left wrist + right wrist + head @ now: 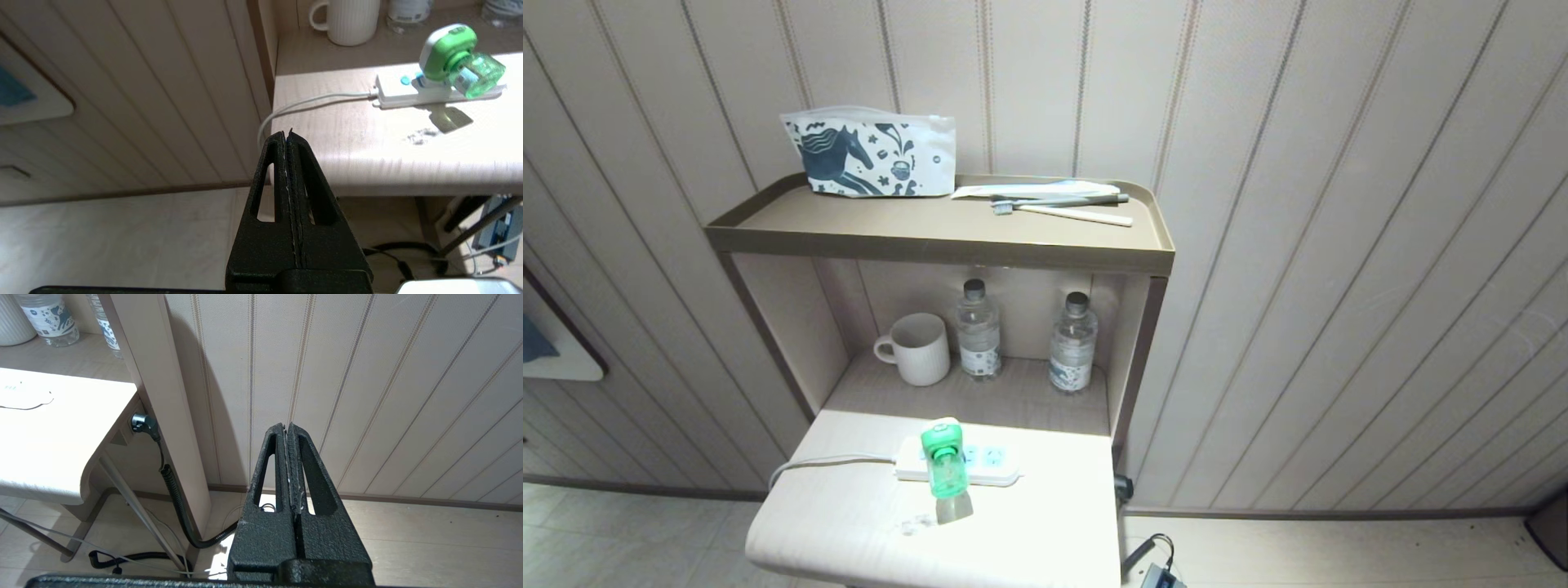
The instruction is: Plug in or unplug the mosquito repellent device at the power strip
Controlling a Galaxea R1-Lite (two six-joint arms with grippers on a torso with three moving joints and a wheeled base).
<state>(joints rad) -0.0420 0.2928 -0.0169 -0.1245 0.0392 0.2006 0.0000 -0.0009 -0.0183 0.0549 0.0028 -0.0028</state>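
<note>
Though my head view shows neither arm, the bench (1029, 523) runs off its lower edge. On it lies the power strip (988, 467), the repellent device (945, 461) plugged in and hiding some sockets. Behind stand a mug (918, 349) and two bottles (978, 331). My left pincer (287, 134) hangs pressed together, empty, off the bench's near edge; my right pincer (286, 428), likewise closed, faces the wall.
</note>
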